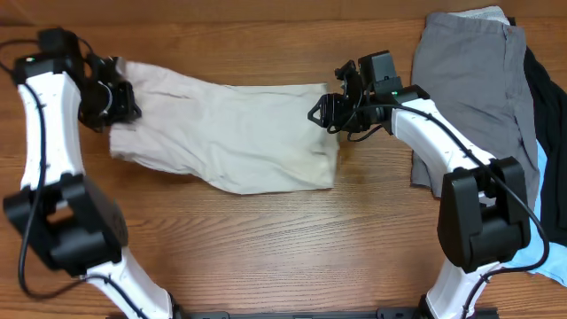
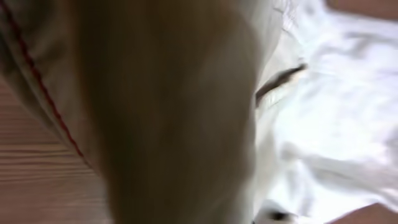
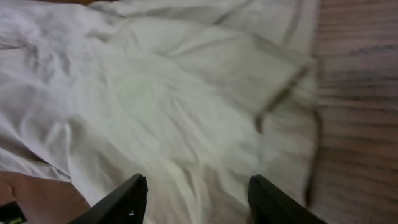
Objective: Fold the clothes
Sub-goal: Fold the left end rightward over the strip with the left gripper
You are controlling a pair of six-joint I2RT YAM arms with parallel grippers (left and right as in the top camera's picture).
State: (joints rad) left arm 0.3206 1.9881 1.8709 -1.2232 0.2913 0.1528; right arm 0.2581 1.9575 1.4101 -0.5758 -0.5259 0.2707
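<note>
Fingers (image 3: 133, 199) of the right gripper (image 3: 198, 182) stand spread over one end of the pale beige cotton shorts (image 1: 230, 133); the left gripper (image 1: 122, 105) sits at the opposite end of the same garment.

Right gripper: both black fingers are apart with nothing clamped. Creased beige cloth fills the gap between them and runs on ahead of the tips, with a hemmed edge ahead and to one side and the brown wooden table (image 3: 360, 93) past it. Left gripper: its fingers are hidden in the left wrist view, where beige fabric with a line of red stitching (image 2: 43, 87) lies close against the lens, so spread or pinching cannot be told. From overhead, the shorts' edge meets its fingertips. Behind the right gripper's fingers, apart from them, lie grey shorts (image 1: 469, 89), with a black garment (image 1: 547, 106) and a light-blue garment (image 1: 542, 259) just beyond those.
</note>
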